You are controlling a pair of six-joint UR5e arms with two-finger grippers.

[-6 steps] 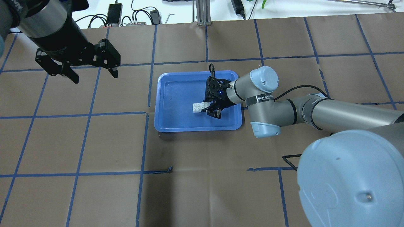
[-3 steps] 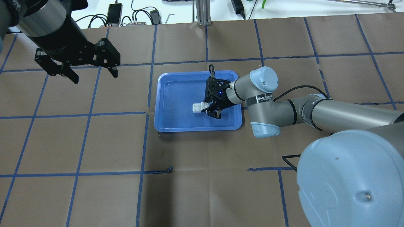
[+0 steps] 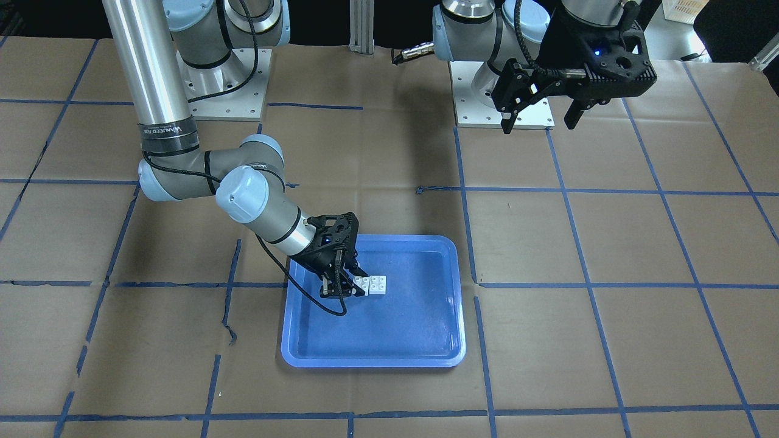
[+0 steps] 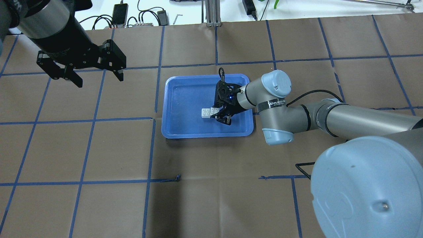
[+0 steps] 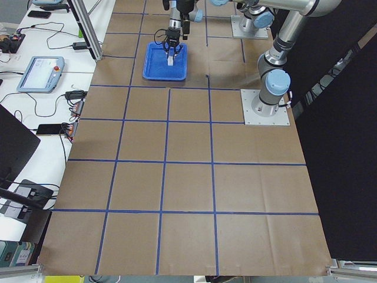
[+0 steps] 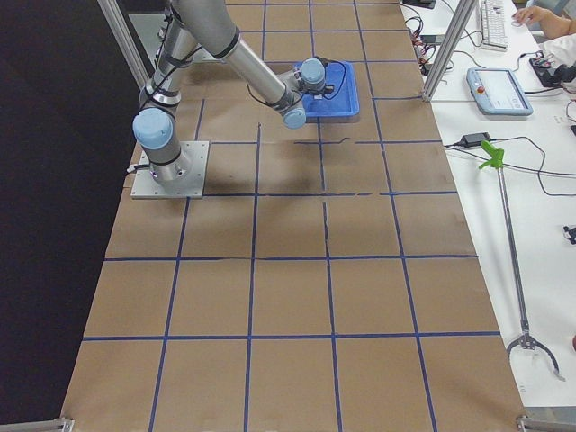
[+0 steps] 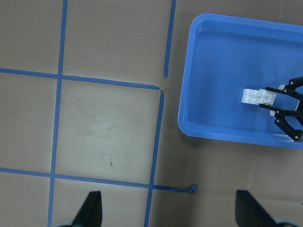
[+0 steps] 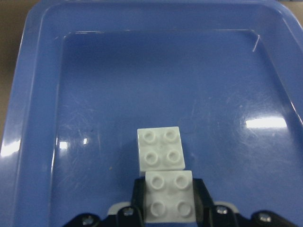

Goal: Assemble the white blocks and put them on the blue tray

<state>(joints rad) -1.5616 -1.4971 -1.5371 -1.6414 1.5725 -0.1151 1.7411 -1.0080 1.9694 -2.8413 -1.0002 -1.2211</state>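
Two white blocks [image 4: 206,113] lie side by side, touching, on the floor of the blue tray [image 4: 185,96]. My right gripper [image 4: 220,115] reaches low into the tray from its right side and is shut on the nearer block. In the right wrist view the fingers [image 8: 201,198] flank that block [image 8: 169,201], and the other block [image 8: 161,153] sticks out ahead. The blocks [image 3: 372,285] also show in the front view, at the right gripper [image 3: 344,286]. My left gripper [image 4: 99,81] hovers open and empty over the table, far left of the tray.
The tray [image 3: 414,316] sits mid-table on brown paper with blue tape lines. A phone [image 4: 119,13], cables and an aluminium post [image 4: 211,13] lie past the far edge. The arm bases [image 3: 502,103] stand at the robot side. The left wrist view shows the tray [image 7: 227,56] at its right.
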